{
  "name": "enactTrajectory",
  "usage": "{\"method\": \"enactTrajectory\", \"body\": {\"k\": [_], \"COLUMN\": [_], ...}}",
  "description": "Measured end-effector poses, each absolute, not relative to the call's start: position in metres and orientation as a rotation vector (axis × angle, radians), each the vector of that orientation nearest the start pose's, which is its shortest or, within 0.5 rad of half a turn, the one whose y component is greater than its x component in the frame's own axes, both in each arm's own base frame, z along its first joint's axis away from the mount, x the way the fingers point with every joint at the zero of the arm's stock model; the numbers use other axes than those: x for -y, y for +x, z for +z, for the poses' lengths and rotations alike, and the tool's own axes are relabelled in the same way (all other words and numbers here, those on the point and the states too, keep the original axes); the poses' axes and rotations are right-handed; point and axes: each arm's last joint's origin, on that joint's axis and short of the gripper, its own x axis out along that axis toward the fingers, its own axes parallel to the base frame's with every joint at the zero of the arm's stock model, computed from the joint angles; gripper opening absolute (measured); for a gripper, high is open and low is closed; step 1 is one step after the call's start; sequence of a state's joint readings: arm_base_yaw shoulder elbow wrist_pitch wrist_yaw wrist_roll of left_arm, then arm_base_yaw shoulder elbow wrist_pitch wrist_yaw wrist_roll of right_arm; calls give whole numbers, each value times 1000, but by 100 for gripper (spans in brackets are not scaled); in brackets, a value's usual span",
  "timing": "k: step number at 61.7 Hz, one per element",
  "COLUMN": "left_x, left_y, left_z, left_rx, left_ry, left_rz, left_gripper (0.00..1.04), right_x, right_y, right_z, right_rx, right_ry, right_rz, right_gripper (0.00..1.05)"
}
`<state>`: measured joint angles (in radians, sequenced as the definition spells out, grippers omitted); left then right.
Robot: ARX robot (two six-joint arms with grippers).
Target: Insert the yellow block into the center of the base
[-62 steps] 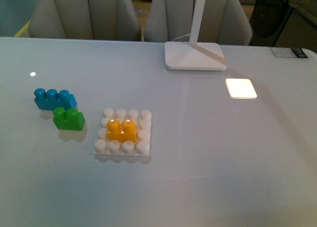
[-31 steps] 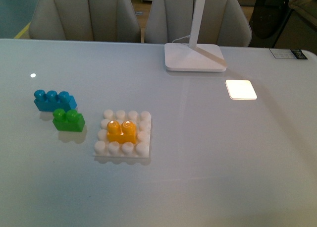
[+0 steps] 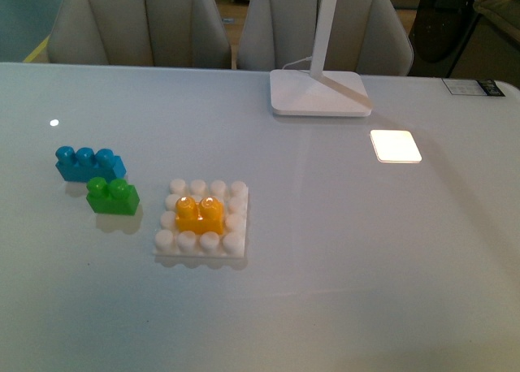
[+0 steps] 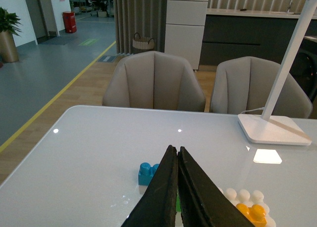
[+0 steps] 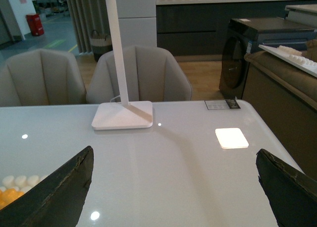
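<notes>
Green brick (image 3: 113, 196) beside base (image 3: 237, 244), blue brick (image 3: 88, 162) behind

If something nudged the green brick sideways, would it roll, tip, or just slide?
The green brick would most likely slide: it sits flat on a glossy table. Rolling seems unlikely, since its body is boxy. It looks like light, stiff plastic, so a push could knock it into the blue brick close behind it.
</notes>
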<state>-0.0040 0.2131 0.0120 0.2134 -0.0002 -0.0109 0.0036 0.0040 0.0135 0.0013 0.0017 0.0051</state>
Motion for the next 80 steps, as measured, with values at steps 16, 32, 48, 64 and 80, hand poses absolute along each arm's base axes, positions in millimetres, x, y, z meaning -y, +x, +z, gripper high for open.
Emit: {"method": "enactTrajectory", "body": {"k": [16,32,48,64,80], "left_x": [0,0,0,0,0], "left_y": [98,97,97,97,97], "left_z": [167,167,167,167,167], "left_rx": [6,7,7,7,7], "left_ry": [-11,-11,-11,-11,-8], "left_rz": [-4,-4,-4,-4,-4], "left_gripper": [3,3,3,52,97], "right_x": [0,0,0,0,0], "right_y": [97,97,97,97,97], "right_z": [168,168,168,168,168], "right_rx": [11,11,11,11,11], "right_ry": [5,5,5,5,5], "right_rz": [2,2,2,1,1], "right_gripper": [96,96,96,96,96]}}
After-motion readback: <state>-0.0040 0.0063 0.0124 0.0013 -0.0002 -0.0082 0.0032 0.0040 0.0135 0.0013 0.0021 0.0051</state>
